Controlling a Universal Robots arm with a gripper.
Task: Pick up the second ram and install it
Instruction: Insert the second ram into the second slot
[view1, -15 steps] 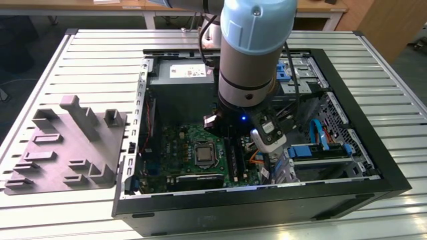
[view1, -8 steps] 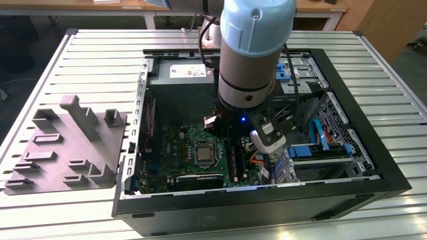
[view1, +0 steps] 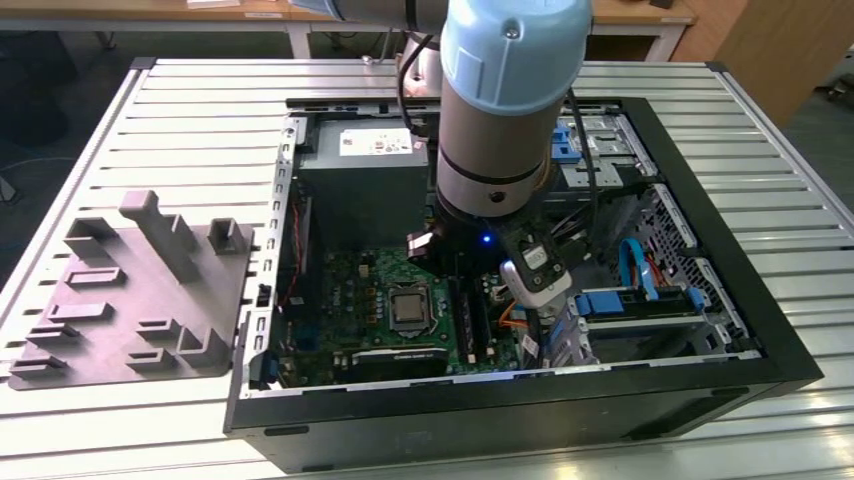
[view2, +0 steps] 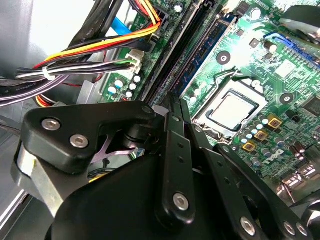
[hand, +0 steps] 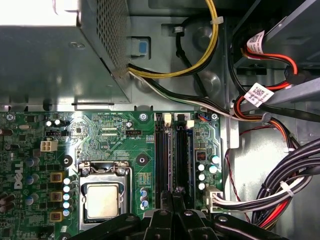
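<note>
Got the arm (view1: 507, 100) reaching straight down into the open PC case (view1: 787, 360) on the slatted table (view1: 200, 130). Parked over the memory slots, roughly 3 o'clock from the CPU (view1: 404, 308) in the exterior view. Grey holder block (view1: 134, 290) sitting out at 9 o'clock from the case, right beside it.

In both wrist views, gripper (hand: 175, 192) (view2: 175, 102) with its fingers squeezed flat together, nothing visible pinched between them, tips right at the near end of the slots on the green motherboard (hand: 100, 130).

Looks like the second ram (hand: 164, 150) (view2: 172, 65) is standing on edge in the slot lined up with those fingertips, running straight away from them. Can't tell if it's fully clicked down, or if the tips actually touch it. Another dark stick (hand: 183, 150) seated just beside it in the neighbouring slot. Bundle of cables (hand: 290, 175) beyond that.
</note>
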